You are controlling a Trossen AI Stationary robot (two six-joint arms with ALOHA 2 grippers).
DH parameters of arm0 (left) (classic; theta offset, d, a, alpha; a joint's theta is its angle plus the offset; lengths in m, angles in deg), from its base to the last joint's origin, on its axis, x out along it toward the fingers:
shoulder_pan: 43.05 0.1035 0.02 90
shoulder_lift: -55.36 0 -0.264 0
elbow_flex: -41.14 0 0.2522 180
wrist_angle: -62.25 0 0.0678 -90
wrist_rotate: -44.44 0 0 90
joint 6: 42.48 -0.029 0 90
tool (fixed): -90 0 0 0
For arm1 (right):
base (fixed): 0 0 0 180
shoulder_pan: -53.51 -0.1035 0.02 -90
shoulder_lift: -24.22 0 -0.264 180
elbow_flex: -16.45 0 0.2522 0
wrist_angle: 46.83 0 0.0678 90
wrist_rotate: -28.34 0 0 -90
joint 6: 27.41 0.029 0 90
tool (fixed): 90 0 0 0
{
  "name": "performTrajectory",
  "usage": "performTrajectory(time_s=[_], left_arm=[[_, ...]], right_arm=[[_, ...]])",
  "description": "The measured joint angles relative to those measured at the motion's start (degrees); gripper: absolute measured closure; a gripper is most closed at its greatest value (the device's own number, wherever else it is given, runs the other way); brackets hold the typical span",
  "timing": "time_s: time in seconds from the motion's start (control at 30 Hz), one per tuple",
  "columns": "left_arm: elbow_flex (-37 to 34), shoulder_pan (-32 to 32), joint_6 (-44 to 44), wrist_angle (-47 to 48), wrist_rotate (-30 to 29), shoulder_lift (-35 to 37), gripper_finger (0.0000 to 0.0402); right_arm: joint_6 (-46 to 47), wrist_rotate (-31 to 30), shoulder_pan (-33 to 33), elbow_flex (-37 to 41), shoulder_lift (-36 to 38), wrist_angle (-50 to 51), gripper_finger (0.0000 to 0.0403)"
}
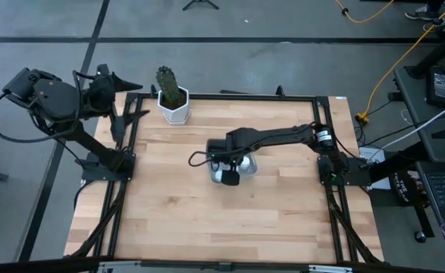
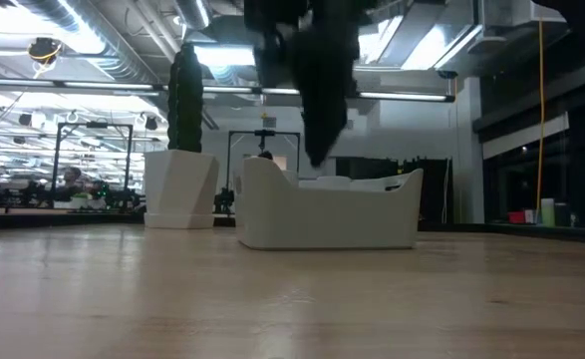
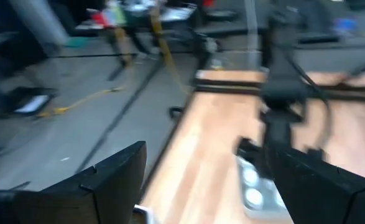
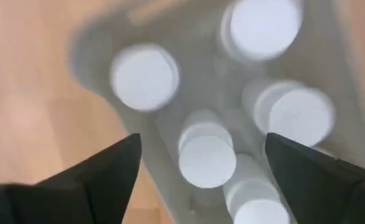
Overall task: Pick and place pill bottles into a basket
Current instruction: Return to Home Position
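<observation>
Pill bottles (image 4: 207,158) stand upright inside the basket (image 2: 327,224) mid-bench (image 1: 207,227). Right tool (image 4: 202,146) hovers just above them, spread and empty (left tool (image 3: 207,151), also spread, waits beside the bench's left edge). A crooked lift could clip a bottle or tip the basket.

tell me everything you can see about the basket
The basket is a small pale, plastic-looking rectangular bin with rounded corners and low walls, one end rising higher. It sits flat on the wooden table near the middle, apart from the cactus pot. At least five white-capped pill bottles stand upright inside. The open right gripper hovers just above, apparently not touching it; the left gripper waits at the table's corner.
</observation>
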Motion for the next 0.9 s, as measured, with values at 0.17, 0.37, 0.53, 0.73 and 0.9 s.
performTrajectory(time_s=[0.17,0.37,0.53,0.73,0.9], left_arm=[[-4.6,0.3,-3.6,-0.2,10.8,0.6,0.0077],[-30.4,3.3,-5.2,-13.2,19.1,6.6,0.0077],[-63.2,7.3,-7.8,-46.0,38.7,17.0,0.0077],[-92.9,17.4,1.7,-75.4,49.1,25.8,0.0077],[-106.7,25.5,9.4,-80.3,40.2,38.0,0.0077]], right_arm=[[-1.6,-3.1,-1.0,-11.1,0.1,7.3,0.0075],[-1.4,-11.7,-2.2,-24.2,0.1,15.7,0.0087],[0.5,-16.0,-3.3,-27.3,2.6,19.3,0.0087],[4.9,-16.6,-5.4,-26.7,5.8,23.6,0.0087],[6.7,-17.7,-7.2,-26.8,7.0,24.9,0.0087]])
